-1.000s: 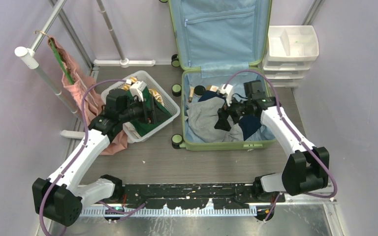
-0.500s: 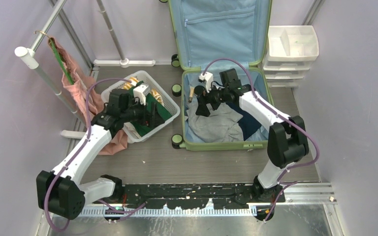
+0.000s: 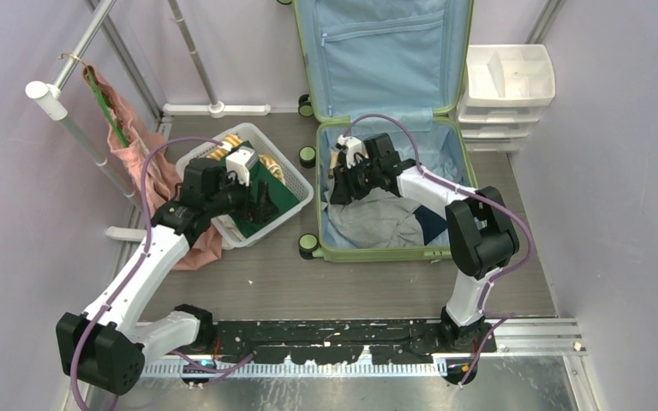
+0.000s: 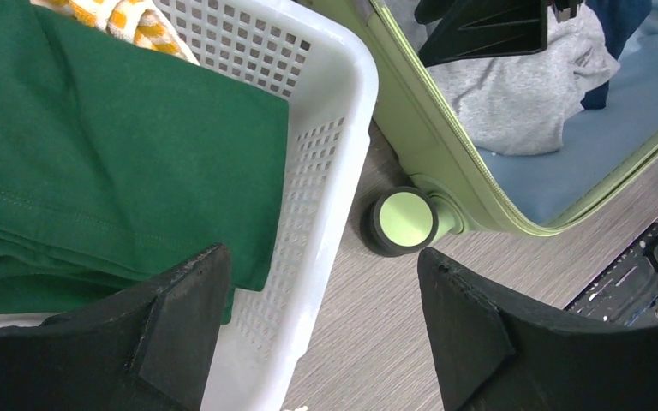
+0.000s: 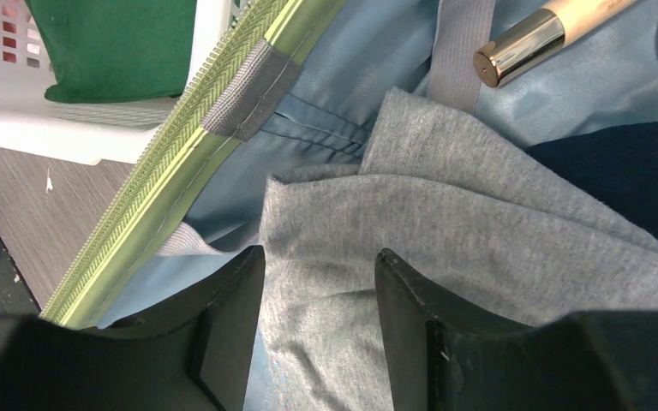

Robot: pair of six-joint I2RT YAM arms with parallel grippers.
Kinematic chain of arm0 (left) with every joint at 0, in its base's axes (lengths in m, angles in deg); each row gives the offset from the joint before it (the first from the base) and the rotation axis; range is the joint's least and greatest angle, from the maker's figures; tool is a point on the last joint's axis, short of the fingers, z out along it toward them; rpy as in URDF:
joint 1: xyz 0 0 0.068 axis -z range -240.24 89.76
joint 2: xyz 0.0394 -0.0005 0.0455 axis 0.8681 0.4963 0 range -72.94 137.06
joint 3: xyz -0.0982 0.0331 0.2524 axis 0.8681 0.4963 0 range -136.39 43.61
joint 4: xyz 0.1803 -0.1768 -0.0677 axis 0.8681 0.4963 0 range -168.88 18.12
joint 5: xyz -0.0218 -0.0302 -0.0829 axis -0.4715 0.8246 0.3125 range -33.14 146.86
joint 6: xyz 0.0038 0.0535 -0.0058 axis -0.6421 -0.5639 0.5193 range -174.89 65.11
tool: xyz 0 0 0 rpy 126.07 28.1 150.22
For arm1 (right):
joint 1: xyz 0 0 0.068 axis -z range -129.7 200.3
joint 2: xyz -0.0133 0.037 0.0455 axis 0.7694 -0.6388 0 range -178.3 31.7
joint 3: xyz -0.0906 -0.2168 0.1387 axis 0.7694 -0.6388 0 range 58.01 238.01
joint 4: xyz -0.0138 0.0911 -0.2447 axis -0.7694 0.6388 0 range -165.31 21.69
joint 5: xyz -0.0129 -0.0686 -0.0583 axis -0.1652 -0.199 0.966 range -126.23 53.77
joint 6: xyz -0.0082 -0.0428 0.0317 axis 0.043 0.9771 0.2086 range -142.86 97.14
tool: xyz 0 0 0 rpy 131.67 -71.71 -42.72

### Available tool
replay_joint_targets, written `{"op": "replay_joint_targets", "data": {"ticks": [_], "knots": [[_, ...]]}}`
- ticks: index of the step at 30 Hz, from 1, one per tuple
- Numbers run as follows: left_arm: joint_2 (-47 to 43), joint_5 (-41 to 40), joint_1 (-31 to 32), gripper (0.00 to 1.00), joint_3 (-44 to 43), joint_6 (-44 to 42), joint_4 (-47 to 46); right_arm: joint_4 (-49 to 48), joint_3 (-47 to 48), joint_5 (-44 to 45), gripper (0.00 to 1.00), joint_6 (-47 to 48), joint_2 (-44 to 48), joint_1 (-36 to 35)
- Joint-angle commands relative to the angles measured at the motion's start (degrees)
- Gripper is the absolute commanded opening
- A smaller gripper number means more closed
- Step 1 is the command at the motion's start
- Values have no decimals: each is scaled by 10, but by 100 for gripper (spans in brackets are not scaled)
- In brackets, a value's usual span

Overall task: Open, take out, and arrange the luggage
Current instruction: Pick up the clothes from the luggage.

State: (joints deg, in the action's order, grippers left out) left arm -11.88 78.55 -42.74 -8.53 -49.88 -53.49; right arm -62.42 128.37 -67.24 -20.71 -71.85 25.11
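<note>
Gathering the grey shirt [image 5: 480, 257] cleanly means sinking the right pincer [image 5: 319, 265], half-narrowed astride its fold, deeper before closing; suitcase [image 3: 391, 253] lies open at one o'clock; left pincer [image 4: 321, 265] gapes wide over the basket [image 4: 343, 77].

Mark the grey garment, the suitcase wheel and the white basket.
grey garment [image 5: 480, 231], right wrist view, middle of the fabric.
suitcase wheel [image 4: 403, 220], left wrist view, green hub face.
white basket [image 4: 313, 188], left wrist view, mesh side wall.
</note>
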Motion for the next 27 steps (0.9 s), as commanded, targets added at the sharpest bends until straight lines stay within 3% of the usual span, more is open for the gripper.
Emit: {"op": "replay_joint_targets", "data": {"ticks": [1, 20, 24, 27], "knots": [[-6, -12, -2, 80, -10, -15, -2, -32, 5, -1, 56, -21, -1, -8], [-10, -11, -3, 79, -6, -11, -4, -63, 5, 50, 60, -112, -50, -42], [-9, -12, -3, 79, -6, -11, -4, -56, 6, 79, 52, -110, -57, -42], [-10, -12, -3, 79, -6, -11, -4, -54, 6, 84, 36, -111, -53, -42]]}}
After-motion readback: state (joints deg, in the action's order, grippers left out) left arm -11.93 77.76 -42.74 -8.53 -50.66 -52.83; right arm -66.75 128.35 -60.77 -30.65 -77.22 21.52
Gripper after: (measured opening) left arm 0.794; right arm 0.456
